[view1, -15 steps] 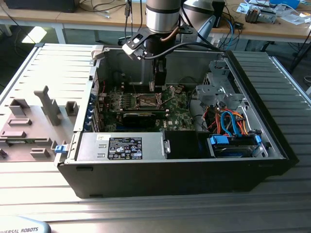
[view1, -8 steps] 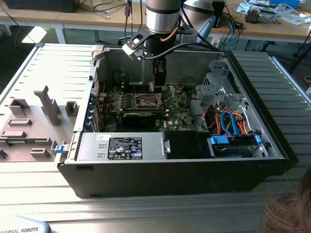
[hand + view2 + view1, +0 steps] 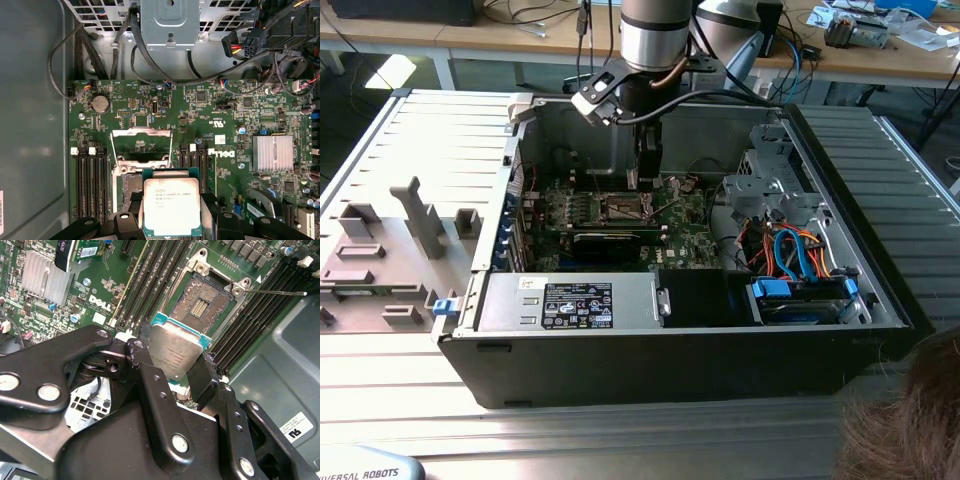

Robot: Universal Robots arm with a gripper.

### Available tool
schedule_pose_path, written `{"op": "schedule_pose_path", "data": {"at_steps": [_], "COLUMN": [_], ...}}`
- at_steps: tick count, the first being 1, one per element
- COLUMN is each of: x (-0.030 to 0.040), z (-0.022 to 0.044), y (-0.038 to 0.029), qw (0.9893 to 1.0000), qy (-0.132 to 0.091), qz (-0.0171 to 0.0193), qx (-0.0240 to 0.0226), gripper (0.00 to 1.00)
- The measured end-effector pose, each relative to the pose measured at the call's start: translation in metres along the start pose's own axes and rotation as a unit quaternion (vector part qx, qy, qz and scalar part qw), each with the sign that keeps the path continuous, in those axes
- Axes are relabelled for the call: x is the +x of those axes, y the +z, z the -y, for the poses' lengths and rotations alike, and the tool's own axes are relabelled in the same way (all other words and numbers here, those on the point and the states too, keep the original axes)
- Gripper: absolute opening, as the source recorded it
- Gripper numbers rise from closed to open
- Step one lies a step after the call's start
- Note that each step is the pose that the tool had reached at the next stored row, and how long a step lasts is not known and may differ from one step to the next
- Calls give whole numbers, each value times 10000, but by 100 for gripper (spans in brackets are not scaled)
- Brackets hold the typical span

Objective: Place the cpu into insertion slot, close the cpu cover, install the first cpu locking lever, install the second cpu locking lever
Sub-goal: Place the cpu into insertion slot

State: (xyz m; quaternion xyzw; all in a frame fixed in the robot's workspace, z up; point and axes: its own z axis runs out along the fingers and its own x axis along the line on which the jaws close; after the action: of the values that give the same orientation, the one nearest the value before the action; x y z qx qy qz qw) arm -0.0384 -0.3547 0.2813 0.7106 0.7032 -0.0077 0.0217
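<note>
the hand point(image 3: 171, 357) is clamped on the cpu point(image 3: 177, 352), with a black finger point(image 3: 136, 351) pressed to each of two opposite edges and the chip's silvery top turned to the camera in both wrist views. the chip hangs over the insertion slot point(image 3: 200, 302), not seated in it. the second wrist view shows the slot's bare contacts beyond the chip; the first wrist view has the chip covering part of the slot. how far above it sits is hard to judge. the cpu cover point(image 3: 141, 133) stands raised at the slot's far edge, and a thin locking lever point(image 3: 275, 292) juts out free (which of the two, i cannot tell). in the exterior view the hand reaches down into the open computer case point(image 3: 670, 360) on the ribbed tabletop point(image 3: 620, 430); the chip is too small to pick out there, and a person's hair point(image 3: 910, 420) is cut off at the corner
</note>
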Motion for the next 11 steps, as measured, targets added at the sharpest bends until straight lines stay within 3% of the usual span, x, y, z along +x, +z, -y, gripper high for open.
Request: {"op": "schedule_pose_path", "data": {"at_steps": [11], "x": [1], "z": [1], "y": [26], "qw": [10000], "qy": [0], "qz": [0], "qx": [0], "gripper": [54]}}
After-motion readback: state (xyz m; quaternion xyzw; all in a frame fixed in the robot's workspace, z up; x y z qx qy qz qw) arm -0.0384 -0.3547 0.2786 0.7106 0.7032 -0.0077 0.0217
